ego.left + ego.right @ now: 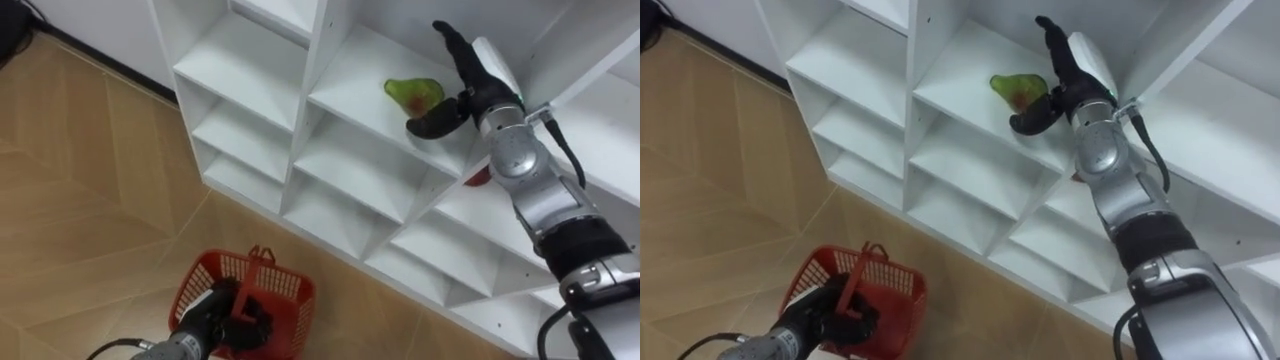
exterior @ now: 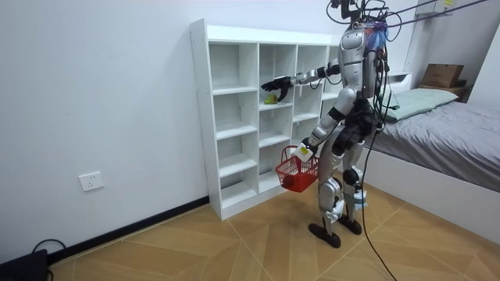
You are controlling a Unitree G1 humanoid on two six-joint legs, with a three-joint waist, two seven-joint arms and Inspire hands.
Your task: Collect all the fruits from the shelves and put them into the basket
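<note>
Green pear [image 1: 413, 93] upper centre of frame, on shelf of white closet [image 1: 250, 90]. Right hand [image 1: 484, 82] just beside it, fingers straight and spread, thumb hooked at pear's front, nothing gripped yet. Left hand [image 1: 213, 318], lower left, fingers curled round handle of red basket [image 1: 292, 300]. Best: bring palm against pear, close fingers evenly, lift clear of shelf edge.

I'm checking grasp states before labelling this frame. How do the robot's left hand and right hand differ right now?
The left hand hangs low, fingers curled round the handle of the red basket. The right hand is raised into a closet compartment, fingers straight. The left hand carries something, while the right hand holds nothing yet and is open beside the green pear. Both hands have dark fingers.
</note>
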